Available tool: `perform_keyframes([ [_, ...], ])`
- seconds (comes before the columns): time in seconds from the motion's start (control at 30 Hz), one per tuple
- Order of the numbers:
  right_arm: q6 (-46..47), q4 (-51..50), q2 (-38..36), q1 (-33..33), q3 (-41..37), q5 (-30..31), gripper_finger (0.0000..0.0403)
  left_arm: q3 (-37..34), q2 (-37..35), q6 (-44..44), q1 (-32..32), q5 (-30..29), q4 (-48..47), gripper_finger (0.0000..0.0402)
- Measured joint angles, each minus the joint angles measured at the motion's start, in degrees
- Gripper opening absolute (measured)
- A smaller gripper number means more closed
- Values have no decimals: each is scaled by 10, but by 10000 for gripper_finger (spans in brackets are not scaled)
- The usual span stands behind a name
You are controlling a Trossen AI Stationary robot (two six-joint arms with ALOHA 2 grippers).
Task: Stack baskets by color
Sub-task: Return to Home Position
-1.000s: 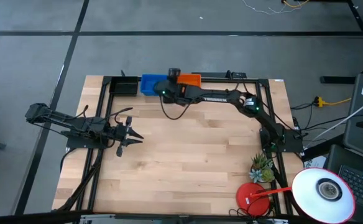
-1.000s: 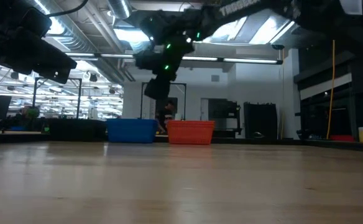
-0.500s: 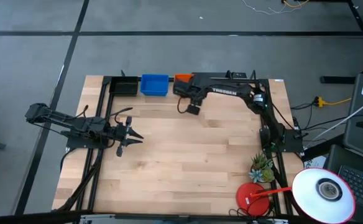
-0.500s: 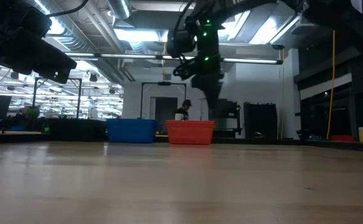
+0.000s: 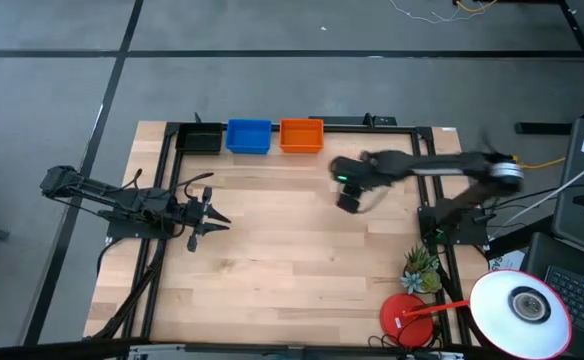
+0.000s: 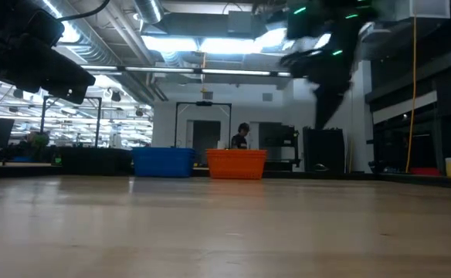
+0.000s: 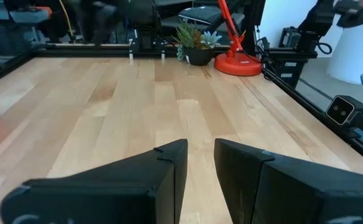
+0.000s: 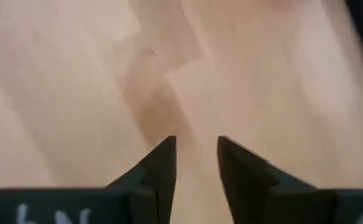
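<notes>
Three colours lined the table's (image 5: 302, 265) far edge: black basket (image 5: 200, 138), blue basket (image 5: 249, 136), orange basket (image 5: 301, 135). Left gripper (image 5: 220, 220) and right gripper (image 5: 348, 202) hung empty over bare wood, fingers slightly apart. A person (image 6: 243, 136) stood beyond.

Bright white ceiling light panels (image 6: 210, 42) are glaring in the low view, turning the dark right arm (image 6: 330, 77) into a smeared silhouette. Motion blur is softening the pale wooden counter (image 8: 76, 74) beyond the right tool (image 8: 195, 143). From above, light is falling evenly.
</notes>
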Motion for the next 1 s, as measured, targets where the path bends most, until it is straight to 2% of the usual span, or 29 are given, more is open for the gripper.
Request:
perform_keyframes([
  [0.17, 97, 167, -192, 23, -211, -34, 117, 0, 0, 0, 0, 0, 0, 73],
  [0.27, 125, 280, -303, 35, -327, -59, 117, 0, 0, 0, 0, 0, 0, 73],
  [0.43, 107, 499, -463, 56, -510, -108, 117, 0, 0, 0, 0, 0, 0, 73],
  [0.57, 54, 635, -551, 71, -600, -118, 117, 0, 0, 0, 0, 0, 0, 73],
  [0.67, 7, 657, -607, 79, -634, -122, 117, 0, 0, 0, 0, 0, 0, 73],
  [1.0, -165, 556, -763, 98, -633, -104, 117, 0, 0, 0, 0, 0, 0, 73],
])
